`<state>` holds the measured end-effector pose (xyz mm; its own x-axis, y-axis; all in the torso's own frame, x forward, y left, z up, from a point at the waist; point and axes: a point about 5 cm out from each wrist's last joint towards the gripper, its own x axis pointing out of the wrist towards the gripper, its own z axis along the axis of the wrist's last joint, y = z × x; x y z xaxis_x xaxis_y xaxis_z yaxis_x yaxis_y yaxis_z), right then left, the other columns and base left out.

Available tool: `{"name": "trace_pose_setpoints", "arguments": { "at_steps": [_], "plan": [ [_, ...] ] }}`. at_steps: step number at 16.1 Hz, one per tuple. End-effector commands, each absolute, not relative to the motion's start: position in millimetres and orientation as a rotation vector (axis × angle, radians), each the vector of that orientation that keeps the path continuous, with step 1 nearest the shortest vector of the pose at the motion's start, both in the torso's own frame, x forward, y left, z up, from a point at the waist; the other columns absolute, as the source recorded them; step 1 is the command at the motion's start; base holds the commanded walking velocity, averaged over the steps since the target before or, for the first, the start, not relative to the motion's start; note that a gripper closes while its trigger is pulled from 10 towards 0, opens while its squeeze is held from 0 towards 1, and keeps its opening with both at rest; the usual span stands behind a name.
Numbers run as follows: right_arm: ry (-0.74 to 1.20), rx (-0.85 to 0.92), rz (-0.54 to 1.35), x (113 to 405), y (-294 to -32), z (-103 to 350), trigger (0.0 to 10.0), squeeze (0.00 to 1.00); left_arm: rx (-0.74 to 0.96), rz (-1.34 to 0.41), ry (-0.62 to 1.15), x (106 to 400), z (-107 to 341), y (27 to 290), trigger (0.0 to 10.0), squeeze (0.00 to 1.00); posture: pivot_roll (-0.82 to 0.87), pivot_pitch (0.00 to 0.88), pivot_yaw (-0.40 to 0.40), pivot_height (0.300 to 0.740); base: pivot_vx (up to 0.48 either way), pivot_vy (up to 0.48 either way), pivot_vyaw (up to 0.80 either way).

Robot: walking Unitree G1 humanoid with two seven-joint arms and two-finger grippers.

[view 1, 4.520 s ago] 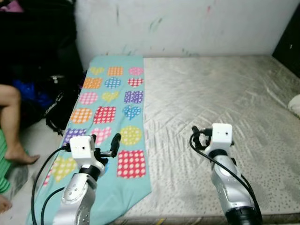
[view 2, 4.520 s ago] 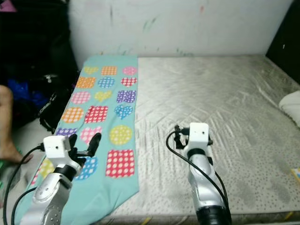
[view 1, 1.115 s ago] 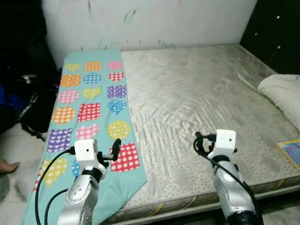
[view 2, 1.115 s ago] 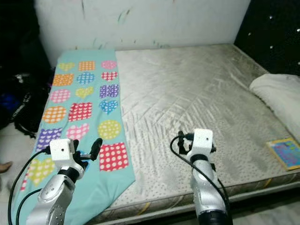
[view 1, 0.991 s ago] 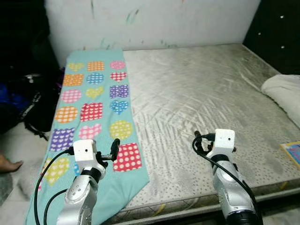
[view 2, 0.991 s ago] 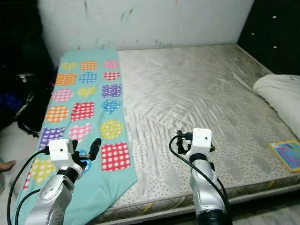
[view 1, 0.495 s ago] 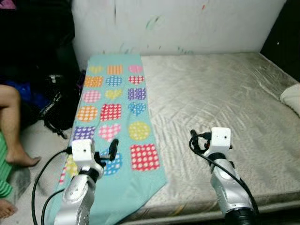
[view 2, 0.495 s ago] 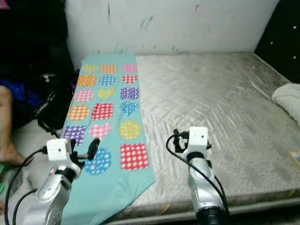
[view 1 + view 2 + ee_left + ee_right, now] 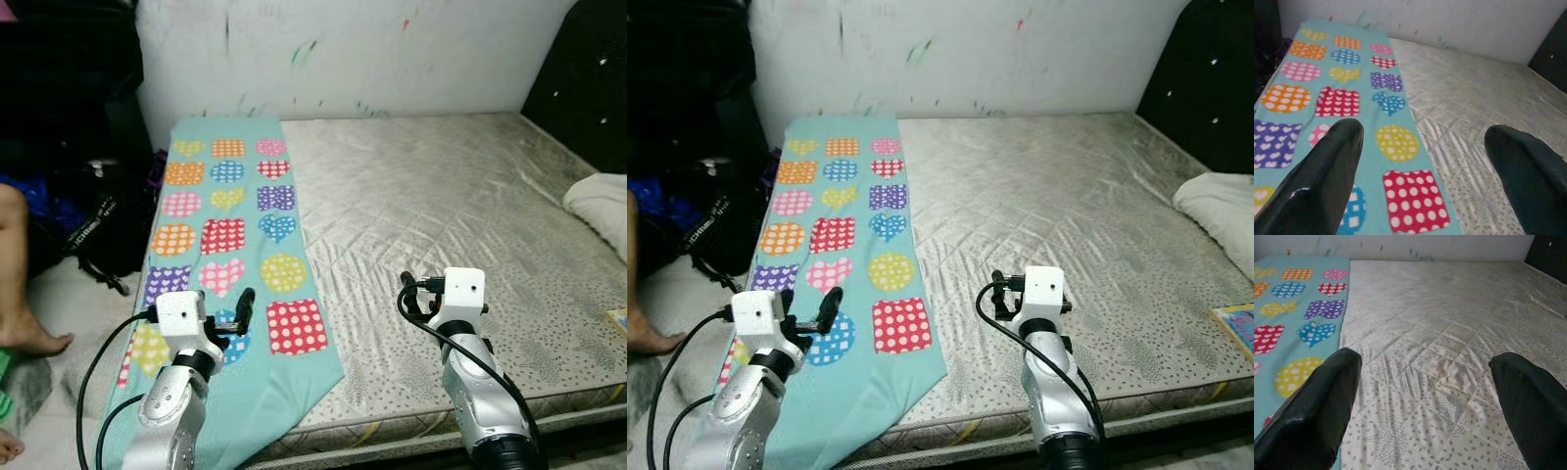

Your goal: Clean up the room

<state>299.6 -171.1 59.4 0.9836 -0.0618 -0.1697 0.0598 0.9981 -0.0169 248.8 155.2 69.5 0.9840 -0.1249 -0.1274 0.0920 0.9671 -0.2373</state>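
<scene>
Teal patterned blanket [image 9: 230, 235] is seen lying along the bed's [image 9: 460, 206] left edge; the view has been swung rightward, nothing grasped. Left tool [image 9: 1425, 161] and right tool [image 9: 1425, 396] are held open, empty.

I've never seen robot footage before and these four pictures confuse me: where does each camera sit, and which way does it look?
Left eye view: on the head, looking down at the mattress and patterned blanket; both arms, left hand and right hand.
Right eye view: beside it, same scene; also a pillow.
Left wrist view: on the left wrist, looking along its open fingers over the blanket.
Right wrist view: likewise, fingers open over the mattress.
All four share blanket and mattress.
</scene>
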Motion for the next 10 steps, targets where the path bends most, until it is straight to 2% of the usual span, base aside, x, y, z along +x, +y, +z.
{"name": "trace_pose_setpoints", "arguments": {
  "at_steps": [1,7,10],
  "plan": [
    [0.164,-0.020,-0.063,301.0,-173.6,61.5,10.0,0.00,-0.230,-0.110,0.132,249.9,72.0,155.6,10.0,0.00,-0.07,0.000,-0.001,0.740,0.000,0.000,0.00],
    [0.161,-0.019,-0.067,303.1,-172.3,63.5,10.0,0.00,-0.210,-0.092,0.134,250.2,71.8,159.4,10.0,0.00,-0.07,0.000,-0.001,0.740,0.000,0.000,0.00],
    [0.171,-0.005,-0.074,303.1,-173.9,62.7,10.0,0.00,-0.191,-0.118,0.136,250.9,72.1,153.3,10.0,0.00,-0.07,0.000,-0.012,0.740,0.000,0.000,0.00]
  ]
}}
